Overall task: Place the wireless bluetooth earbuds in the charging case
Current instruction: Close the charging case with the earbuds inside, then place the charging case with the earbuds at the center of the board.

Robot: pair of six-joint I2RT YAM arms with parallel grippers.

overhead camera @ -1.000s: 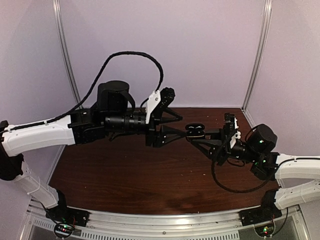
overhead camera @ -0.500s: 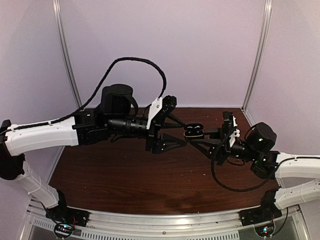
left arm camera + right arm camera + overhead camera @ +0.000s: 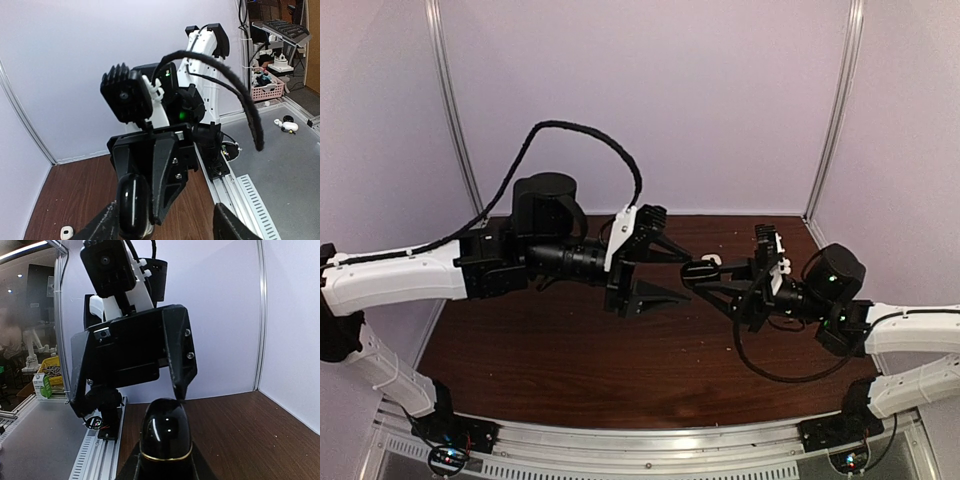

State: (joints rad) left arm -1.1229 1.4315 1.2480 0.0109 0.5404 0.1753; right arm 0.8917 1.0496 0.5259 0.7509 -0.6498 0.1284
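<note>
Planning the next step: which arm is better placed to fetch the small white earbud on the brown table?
Left: the left gripper is open and empty; the right gripper is shut on the glossy black charging case.

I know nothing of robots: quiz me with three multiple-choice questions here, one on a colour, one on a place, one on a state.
1. What colour is the table? A white; B dark brown; C green.
2. Where is the case? A on the table; B in the right gripper; C in a drawer.
3. The left gripper is: A open; B shut; C shut on the case.
Answers: 1 B, bare wood is dark brown. 2 B, its fingers clamp it in mid-air. 3 A, its fingers stand apart.
</note>
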